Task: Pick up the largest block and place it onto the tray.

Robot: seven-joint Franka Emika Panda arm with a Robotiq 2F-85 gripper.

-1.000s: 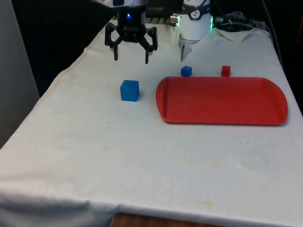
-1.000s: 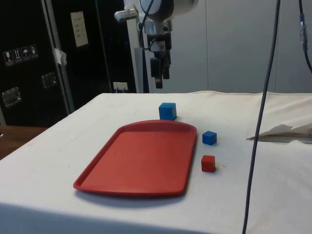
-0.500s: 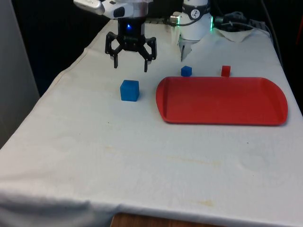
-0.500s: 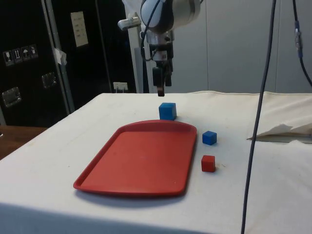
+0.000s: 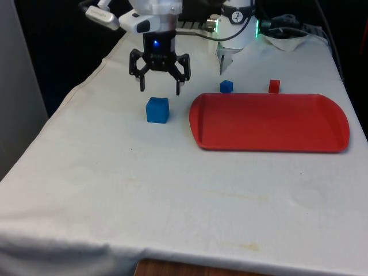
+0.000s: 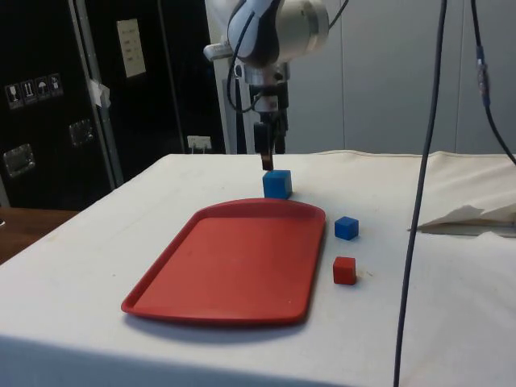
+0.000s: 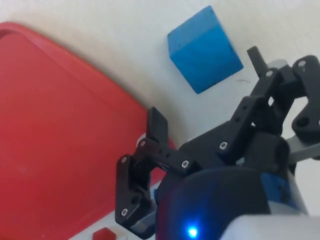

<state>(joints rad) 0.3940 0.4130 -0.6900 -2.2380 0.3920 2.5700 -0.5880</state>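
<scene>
Gripper [image 5: 159,89] lower vs 0.5 s ago, wide open, empty, above big blue block [image 5: 157,110].

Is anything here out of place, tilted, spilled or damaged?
Nothing stands out. The large blue block, small blue block and red block sit flat on the cloth; the red tray lies level. The gripper hangs open above the large block.

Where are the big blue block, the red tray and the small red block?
big blue block [image 5: 157,110], front view, front face
red tray [image 5: 270,122], front view, bare floor
small red block [image 6: 344,271], side view, near face
</scene>
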